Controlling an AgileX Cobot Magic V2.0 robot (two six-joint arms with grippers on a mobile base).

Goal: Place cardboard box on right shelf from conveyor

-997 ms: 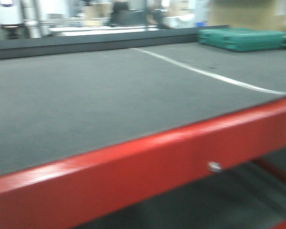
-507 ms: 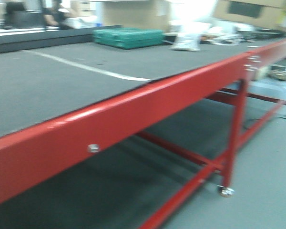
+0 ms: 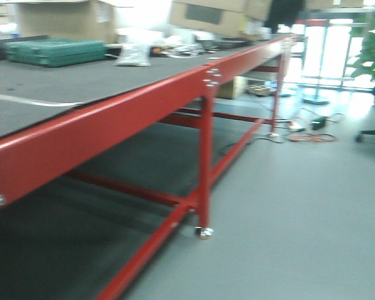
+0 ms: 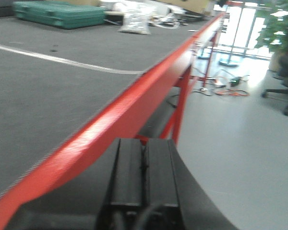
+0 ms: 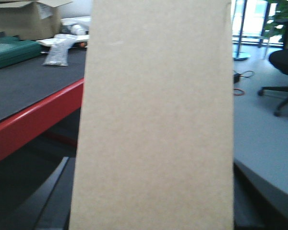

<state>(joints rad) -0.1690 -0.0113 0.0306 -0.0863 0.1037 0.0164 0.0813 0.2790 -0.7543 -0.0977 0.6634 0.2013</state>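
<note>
Fingers [image 4: 128,167] of the left gripper [image 4: 144,146] are being held together, empty.
The plain tan oblong cardboard box [image 5: 153,120] is being clamped by the right gripper [image 5: 151,211], off the red-framed dark-grey conveyor belt [image 5: 29,91].

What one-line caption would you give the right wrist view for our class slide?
Plain tan cardboard box fills the view, with the red-framed conveyor at the picture's left.

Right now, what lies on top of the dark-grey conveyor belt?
A flat green plastic case and a clear plastic bag lie on the belt. The plain tan cardboard box covers its farther part in the right wrist view.
</note>
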